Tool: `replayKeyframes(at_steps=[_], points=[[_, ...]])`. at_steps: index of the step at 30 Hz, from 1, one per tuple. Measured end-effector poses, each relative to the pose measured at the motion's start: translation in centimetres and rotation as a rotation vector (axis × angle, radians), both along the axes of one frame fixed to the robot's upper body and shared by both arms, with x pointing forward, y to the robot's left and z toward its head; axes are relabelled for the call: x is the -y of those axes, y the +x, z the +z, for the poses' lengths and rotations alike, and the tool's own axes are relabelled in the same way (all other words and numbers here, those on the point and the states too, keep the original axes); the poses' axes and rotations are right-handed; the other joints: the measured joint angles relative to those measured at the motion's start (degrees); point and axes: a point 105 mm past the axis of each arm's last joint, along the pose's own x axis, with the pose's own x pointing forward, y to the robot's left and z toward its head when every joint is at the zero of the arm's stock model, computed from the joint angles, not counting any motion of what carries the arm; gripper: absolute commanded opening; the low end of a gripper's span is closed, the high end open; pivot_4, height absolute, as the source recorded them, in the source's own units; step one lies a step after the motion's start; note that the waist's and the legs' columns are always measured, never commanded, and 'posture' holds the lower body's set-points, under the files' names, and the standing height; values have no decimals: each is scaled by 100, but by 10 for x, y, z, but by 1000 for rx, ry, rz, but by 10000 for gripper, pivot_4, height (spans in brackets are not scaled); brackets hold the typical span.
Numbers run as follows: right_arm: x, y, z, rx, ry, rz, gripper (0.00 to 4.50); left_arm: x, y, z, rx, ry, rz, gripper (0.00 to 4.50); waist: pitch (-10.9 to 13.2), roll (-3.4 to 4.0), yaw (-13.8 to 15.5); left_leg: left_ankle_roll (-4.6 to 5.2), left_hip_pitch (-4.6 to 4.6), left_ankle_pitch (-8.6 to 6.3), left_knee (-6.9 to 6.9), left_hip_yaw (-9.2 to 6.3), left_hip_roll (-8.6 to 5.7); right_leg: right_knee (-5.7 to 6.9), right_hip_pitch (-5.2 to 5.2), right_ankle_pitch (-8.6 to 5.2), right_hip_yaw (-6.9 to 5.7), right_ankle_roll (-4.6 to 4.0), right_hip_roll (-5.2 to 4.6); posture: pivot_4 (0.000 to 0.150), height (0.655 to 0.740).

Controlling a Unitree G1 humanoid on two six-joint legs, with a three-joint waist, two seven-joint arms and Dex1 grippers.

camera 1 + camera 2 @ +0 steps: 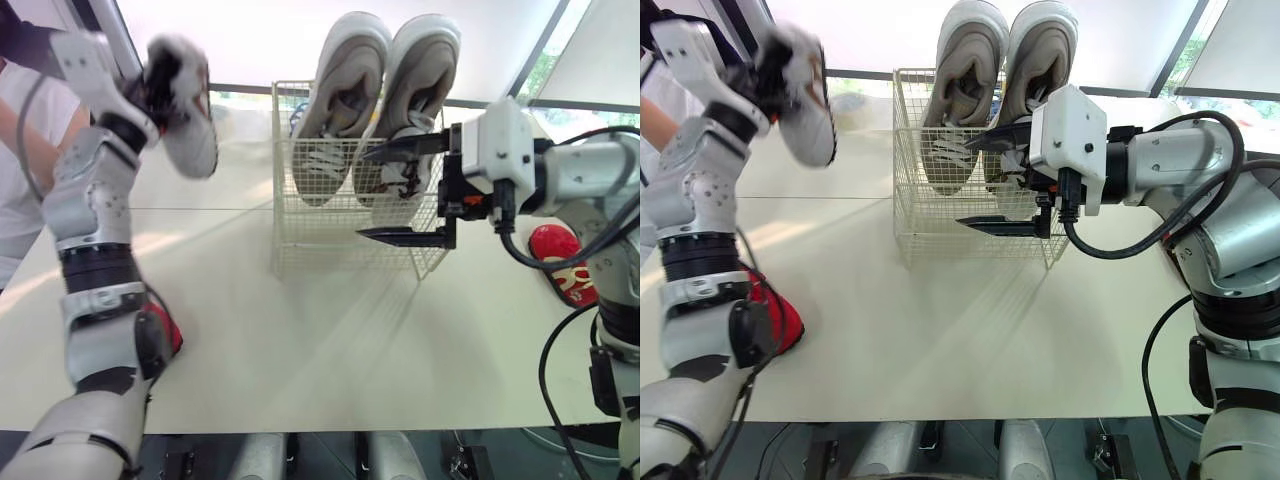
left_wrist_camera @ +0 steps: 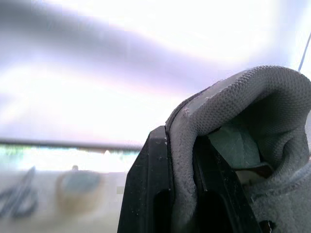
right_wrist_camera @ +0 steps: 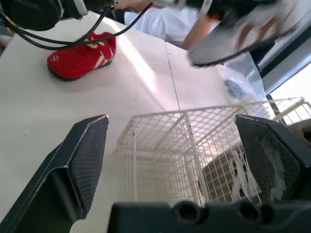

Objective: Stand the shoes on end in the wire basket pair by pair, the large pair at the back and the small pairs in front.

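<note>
The small grey shoe (image 1: 190, 120) hangs in the air above the table (image 1: 300, 350), off to the left of the wire basket (image 1: 320, 230) and well apart from it. The left gripper (image 2: 182, 145) is clamped on its heel collar, one finger outside the rim and the other down inside the opening. That hold likely suits the job, since it leaves the shoe free to go in on end. The large pair (image 1: 345, 100) stands upright against the back of the basket with heels rising above the rim, so the space in front is left for the small pairs. From the right wrist view that front space looks to hold another small grey shoe already, though the mesh makes this hard to be sure of. The right gripper (image 1: 365, 193) sits just beside the basket's right front corner with its fingers spread wide and holding nothing, perhaps placed there to steady the basket. One red shoe (image 1: 775, 315) lies on the table near the left arm, and another red shoe (image 1: 560, 262) lies beyond the right arm. Both are well apart from either gripper.
</note>
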Motion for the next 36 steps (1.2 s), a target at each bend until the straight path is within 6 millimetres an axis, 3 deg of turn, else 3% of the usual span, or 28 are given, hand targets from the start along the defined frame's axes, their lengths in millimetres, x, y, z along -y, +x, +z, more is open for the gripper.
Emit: replayKeyframes(at_steps=[7, 13, 15, 19, 21, 26, 36], points=[[5, 4, 1, -1, -9, -23, 45000, 58, -29, 26, 297, -5, -10, 528, 0, 0, 51, 14, 5, 11, 9, 4, 1, 3, 8, 4, -4, 1, 8, 1500, 7347], [7, 4, 1, 0, -19, -39, 45000, 102, -37, 22, 379, -36, -59, 528, 1, -2, 67, 20, 3, 10, 16, 5, 0, -2, 15, 6, -5, 3, 7, 1500, 7347], [9, 3, 2, 1, -27, -54, 45000, 118, -38, 12, 375, -52, -77, 528, -1, 0, 66, 25, 5, 7, 16, 6, -2, -4, 18, 6, -5, 3, 6, 1500, 7347], [9, -1, 4, 7, -31, -70, 45000, 147, -31, -32, 305, 11, -76, 528, -1, -1, 52, 27, 4, 7, 16, 6, -1, -6, 17, 7, -5, 3, 7, 1500, 7347], [11, -2, 5, 7, -34, -84, 45000, 150, -26, -44, 278, 16, -55, 528, -1, 0, 45, 27, 5, 6, 16, 6, 2, -6, 16, 7, -4, 2, 10, 1500, 7347], [11, -5, 6, 1, -28, -89, 45000, 155, -28, -50, 335, 36, 12, 528, -1, 0, 62, 27, 5, 6, 16, 5, 2, -7, 17, 7, -4, 2, 9, 1500, 7347], [12, -7, 6, 1, -40, -98, 45000, 168, -17, -104, 291, 122, 54, 528, -3, 2, 84, 31, 6, 3, 26, 5, 1, -6, 23, 9, -5, 3, 6, 1500, 7347]])
